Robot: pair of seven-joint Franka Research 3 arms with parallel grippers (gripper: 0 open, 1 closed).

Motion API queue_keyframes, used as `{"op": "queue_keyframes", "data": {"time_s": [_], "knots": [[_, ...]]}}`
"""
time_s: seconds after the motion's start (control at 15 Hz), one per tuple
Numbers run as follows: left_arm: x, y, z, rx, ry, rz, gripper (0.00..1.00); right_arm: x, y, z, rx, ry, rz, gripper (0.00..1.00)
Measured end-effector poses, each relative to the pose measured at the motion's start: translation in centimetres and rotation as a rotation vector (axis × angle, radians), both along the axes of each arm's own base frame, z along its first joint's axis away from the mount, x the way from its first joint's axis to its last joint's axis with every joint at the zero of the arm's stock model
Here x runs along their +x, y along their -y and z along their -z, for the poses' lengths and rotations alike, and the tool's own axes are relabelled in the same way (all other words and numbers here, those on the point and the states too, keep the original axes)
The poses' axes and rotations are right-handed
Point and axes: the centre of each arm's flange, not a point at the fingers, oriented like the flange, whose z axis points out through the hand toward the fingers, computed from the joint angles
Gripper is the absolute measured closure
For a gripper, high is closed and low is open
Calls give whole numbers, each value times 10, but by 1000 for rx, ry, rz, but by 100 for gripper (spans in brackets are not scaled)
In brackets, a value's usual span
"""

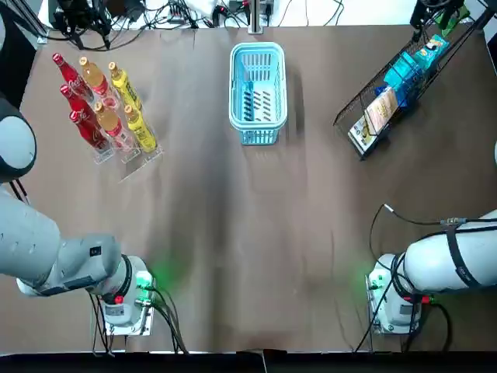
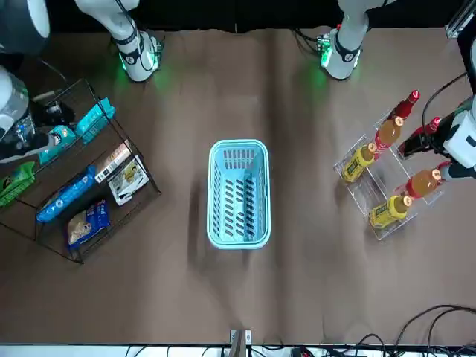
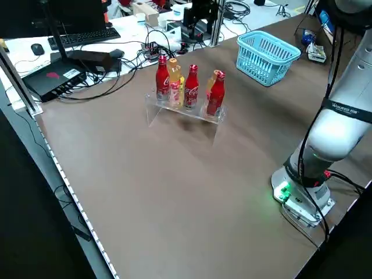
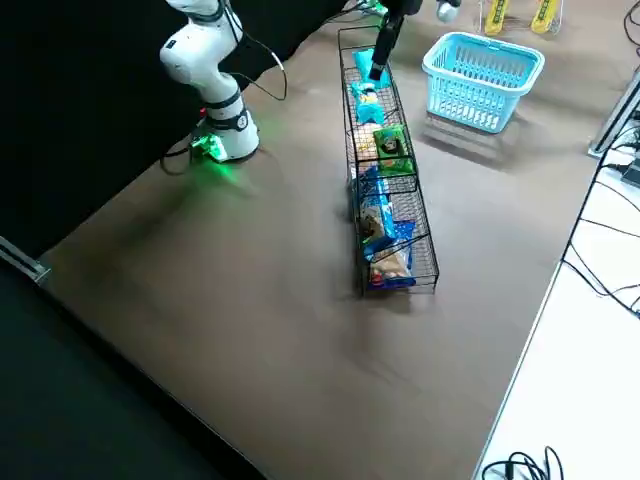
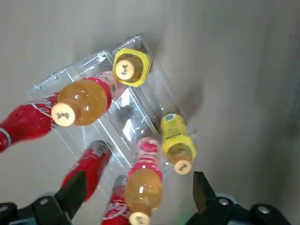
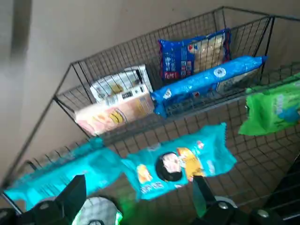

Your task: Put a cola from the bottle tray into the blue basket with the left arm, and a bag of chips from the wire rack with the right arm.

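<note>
Left hand gapes over bottle tray; right hand gapes over wire rack.

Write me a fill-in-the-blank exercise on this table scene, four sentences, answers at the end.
1. The blue basket is ____.
2. The bottle tray holds ____ red cola bottles.
3. The left gripper hovers above the bottle tray with its fingers ____.
4. Above the wire rack hangs the open ____ gripper.

Missing words: empty; three; open; right.
</note>
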Motion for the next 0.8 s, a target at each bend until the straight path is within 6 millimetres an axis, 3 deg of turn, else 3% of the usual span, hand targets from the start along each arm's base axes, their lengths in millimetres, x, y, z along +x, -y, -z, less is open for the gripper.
{"op": "queue_keyframes", "data": {"time_s": [0.2, 0.4, 0.6, 0.67, 0.73, 0.8], "knots": [[-5, -27, 9, -21, -18, 101, 0, 1, 9, 11, 8, -31, -27, 0], [-23, -46, 18, -32, -27, 177, 0, 8, 8, 31, 11, -72, -48, 6], [-56, -71, 35, -34, -15, 255, 0, 13, 9, 44, 12, -97, -63, 16], [-79, -85, 43, -35, -13, 285, 0, 13, 13, 43, 14, -97, -66, 18], [-87, -89, 46, -35, -12, 301, 0, 13, 15, 42, 15, -96, -64, 24], [-94, -93, 48, -35, -11, 311, 0, 13, 17, 42, 16, -95, -63, 24]]}}
